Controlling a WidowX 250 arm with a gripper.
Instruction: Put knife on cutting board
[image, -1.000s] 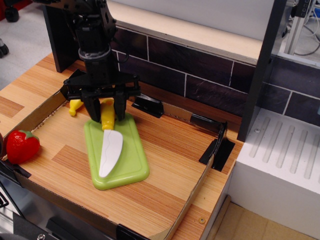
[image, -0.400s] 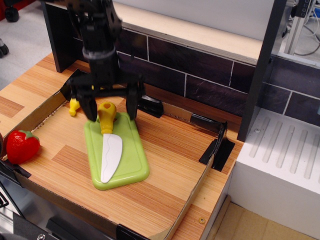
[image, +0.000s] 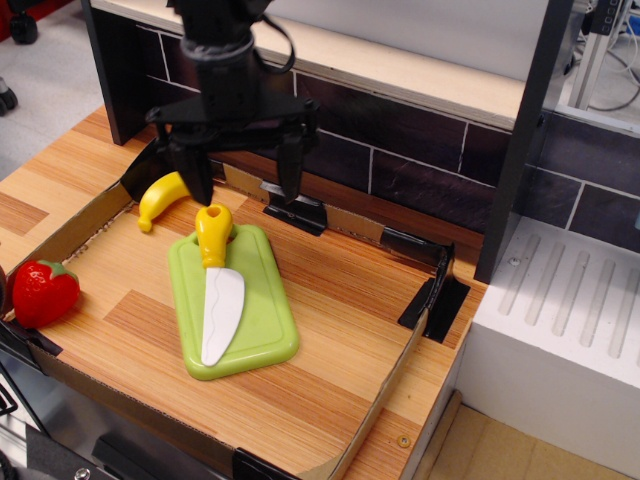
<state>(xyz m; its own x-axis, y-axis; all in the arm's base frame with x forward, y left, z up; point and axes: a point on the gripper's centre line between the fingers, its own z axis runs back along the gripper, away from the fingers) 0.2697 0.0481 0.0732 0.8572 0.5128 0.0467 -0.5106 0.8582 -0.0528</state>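
Observation:
The knife (image: 218, 281), with a yellow handle and a wavy white blade, lies flat on the light green cutting board (image: 260, 325), handle toward the back. The board lies on the wooden surface inside a low cardboard frame. My gripper (image: 243, 182) hangs above and behind the knife's handle, its two black fingers spread wide apart and empty. It touches neither the knife nor the board.
A yellow banana (image: 160, 197) lies left of the board near the back wall. A red strawberry (image: 42, 291) lies at the left edge. The cardboard rim (image: 392, 375) bounds the work area. A dark tiled wall (image: 400, 140) stands behind, a white block (image: 560, 340) at the right.
My gripper has let go of the knife's handle, opened wide and risen up and to the right. The knife now lies on the board. The banana is now uncovered.

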